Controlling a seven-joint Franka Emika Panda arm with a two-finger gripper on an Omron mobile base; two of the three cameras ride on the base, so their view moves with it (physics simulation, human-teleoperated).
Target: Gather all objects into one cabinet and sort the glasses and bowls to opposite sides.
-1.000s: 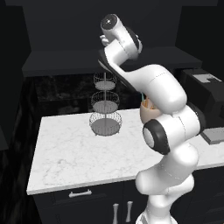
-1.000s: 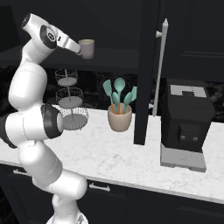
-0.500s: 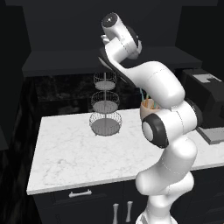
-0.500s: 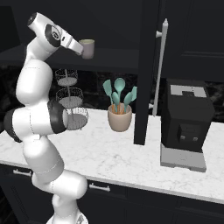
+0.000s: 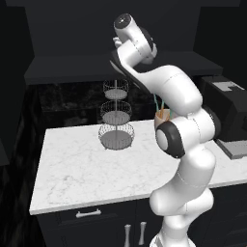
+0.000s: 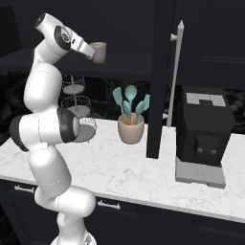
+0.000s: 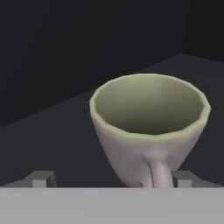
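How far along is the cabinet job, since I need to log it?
Done: the cabinet door stands open. In hand: a pale handled cup sits over the dark shelf, between the fingertips of the open gripper, not clamped. Left: the other pieces and sorting by sides, which I can't confirm here.

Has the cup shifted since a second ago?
Yes, slightly. In the right base view the cup sits at a slightly smaller gap left of the silver bar handle.
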